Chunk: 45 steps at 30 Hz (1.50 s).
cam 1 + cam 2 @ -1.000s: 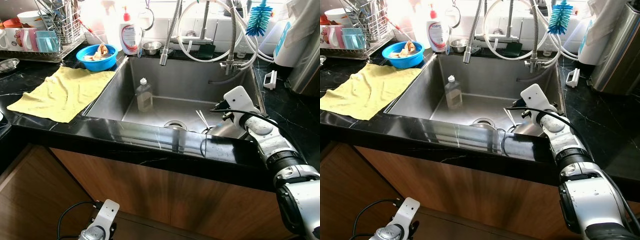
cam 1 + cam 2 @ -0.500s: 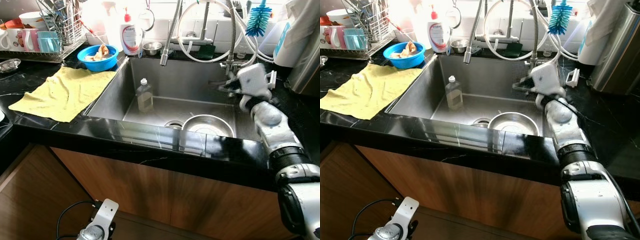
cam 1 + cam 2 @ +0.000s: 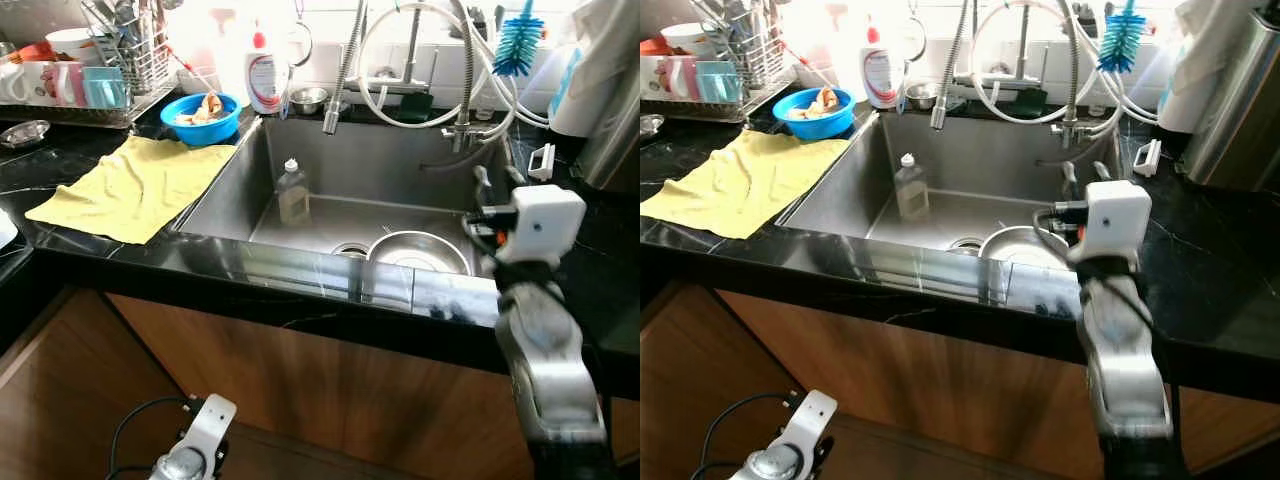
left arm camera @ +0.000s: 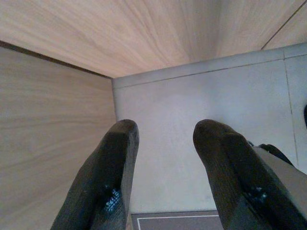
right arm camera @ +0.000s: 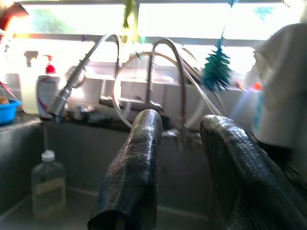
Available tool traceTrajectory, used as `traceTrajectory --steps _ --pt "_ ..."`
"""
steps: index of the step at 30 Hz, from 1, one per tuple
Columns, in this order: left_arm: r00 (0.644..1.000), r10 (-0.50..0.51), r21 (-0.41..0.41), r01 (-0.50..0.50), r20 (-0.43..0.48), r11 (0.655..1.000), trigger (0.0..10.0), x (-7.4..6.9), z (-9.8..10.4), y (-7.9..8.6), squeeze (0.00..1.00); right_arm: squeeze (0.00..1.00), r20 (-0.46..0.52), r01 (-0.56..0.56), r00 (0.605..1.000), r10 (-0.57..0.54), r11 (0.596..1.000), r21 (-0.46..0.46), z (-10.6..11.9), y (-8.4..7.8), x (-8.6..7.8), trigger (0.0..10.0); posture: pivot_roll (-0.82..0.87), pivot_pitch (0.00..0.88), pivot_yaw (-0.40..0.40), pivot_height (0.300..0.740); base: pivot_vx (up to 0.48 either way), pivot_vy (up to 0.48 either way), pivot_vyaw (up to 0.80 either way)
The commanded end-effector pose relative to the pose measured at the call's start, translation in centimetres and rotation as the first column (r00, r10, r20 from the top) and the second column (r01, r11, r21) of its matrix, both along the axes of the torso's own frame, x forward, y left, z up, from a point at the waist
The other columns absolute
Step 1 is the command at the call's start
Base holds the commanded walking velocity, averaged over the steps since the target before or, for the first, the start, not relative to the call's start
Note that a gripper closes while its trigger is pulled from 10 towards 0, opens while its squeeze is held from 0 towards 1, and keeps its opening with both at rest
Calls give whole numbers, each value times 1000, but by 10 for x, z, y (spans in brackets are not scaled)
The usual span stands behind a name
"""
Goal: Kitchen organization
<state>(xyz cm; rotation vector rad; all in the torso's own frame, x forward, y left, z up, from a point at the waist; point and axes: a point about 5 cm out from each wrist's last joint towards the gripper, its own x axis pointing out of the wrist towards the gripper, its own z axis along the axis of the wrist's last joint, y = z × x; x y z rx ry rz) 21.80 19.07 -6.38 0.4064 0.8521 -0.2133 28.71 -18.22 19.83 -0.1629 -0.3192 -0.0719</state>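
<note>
Right gripper (image 3: 1081, 178) now raised, bowl (image 3: 418, 252) upright.

Both head cameras looked down from close above at the same sink (image 3: 330, 190), the right wrist camera faced its tap (image 5: 158, 72) at basin level, and the left wrist camera pointed at the floor (image 4: 201, 134).
</note>
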Motion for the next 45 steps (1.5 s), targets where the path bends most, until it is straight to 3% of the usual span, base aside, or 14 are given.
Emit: traceTrajectory --steps 1,3,7,13,16,23,31,45 --pt "1000 -7 26 7 -1 1000 10000 -2 0 4 0 0 31 8 999 -8 1000 10 11 6 -8 10000 -122 0 70 740 0 0 0" --pt "1000 -8 26 8 0 1000 10000 -2 -1 3 0 0 27 24 999 -25 1000 13 12 10 -21 10000 -119 0 66 740 0 0 0" --pt "1000 -11 23 11 2 1000 10000 -1 -1 2 0 0 -9 37 999 -36 999 30 8 12 -26 10000 -130 0 69 740 0 0 0" --pt "1000 -9 20 9 6 1000 10000 1 0 0 0 0 -24 16 1000 -15 999 48 10 17 -22 10000 -120 0 62 740 0 0 0" --pt "1000 11 21 -12 9 1000 10000 1 1 2 0 0 -45 6 999 -2 994 106 7 20 -18 10000 -107 0 54 740 0 0 0" --pt "1000 30 25 -30 2 999 10000 -3 -1 7 0 0 -61 1 998 5 996 85 7 26 -17 10000 -101 0 51 740 0 0 0" --pt "999 43 28 -43 -5 999 10000 -7 -3 9 0 0 -85 2 996 1 1000 31 5 25 -13 10000 -96 0 45 740 0 0 800" --pt "998 58 30 -58 29 998 10000 -6 -1 10 0 0 -86 -2 996 4 1000 23 6 26 -13 10000 -101 0 49 740 0 0 800"
